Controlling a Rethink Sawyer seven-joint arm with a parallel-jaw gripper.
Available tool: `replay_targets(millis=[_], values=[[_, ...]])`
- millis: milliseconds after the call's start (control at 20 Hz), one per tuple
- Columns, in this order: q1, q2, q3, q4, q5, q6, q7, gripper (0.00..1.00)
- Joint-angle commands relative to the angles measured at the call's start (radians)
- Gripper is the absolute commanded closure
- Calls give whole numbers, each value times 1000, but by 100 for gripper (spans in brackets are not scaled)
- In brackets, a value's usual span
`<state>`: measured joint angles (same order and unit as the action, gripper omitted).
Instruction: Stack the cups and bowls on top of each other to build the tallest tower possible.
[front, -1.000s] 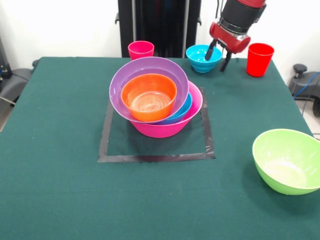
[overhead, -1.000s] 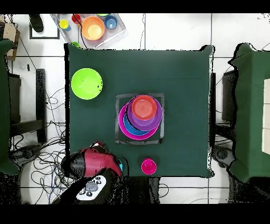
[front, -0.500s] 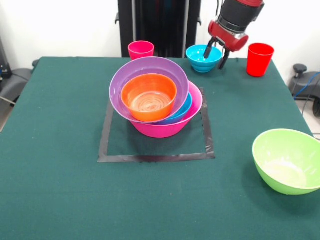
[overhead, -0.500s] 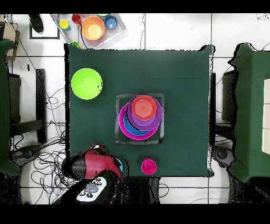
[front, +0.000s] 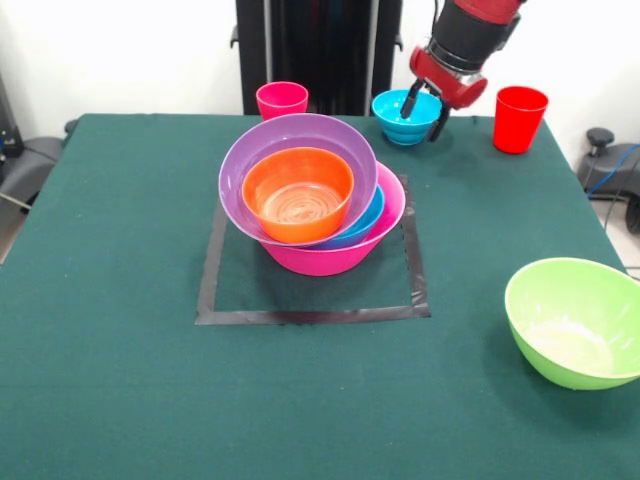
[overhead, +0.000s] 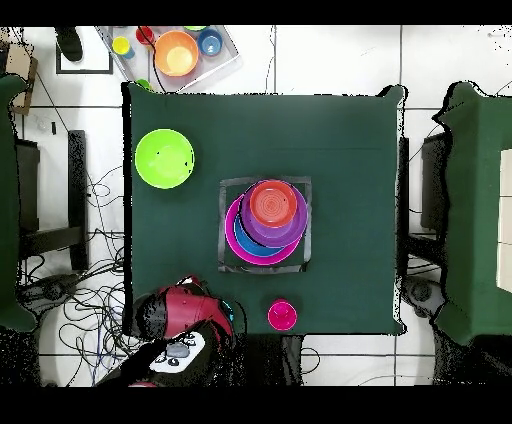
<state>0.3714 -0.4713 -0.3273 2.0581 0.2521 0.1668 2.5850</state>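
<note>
Glossy plastic tower (front: 312, 205) stands inside a taped square mid-tabletop (front: 120, 380): pink bowl (front: 325, 255) as base, then blue, purple and orange nested askew. The hand (front: 419, 112), fingers spread open, straddles the rim of a small blue bowl (front: 400, 115), holding nothing. No writing shows

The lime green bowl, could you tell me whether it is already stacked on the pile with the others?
No, the lime green bowl sits alone on the table, well apart from the pile inside the taped square.
</note>
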Motion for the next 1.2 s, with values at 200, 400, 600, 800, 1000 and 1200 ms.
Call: replay_targets(millis=[200, 400, 600, 800, 1000, 1200], values=[[-40, 45, 124, 69, 53, -125, 200, 0], [-41, 43, 140, 77, 69, -140, 212, 0], [-28, 43, 147, 68, 101, -134, 225, 0], [-11, 32, 147, 57, 140, -108, 235, 0], [4, 23, 139, 48, 171, -82, 230, 0], [2, 35, 147, 33, 201, -90, 225, 0]])
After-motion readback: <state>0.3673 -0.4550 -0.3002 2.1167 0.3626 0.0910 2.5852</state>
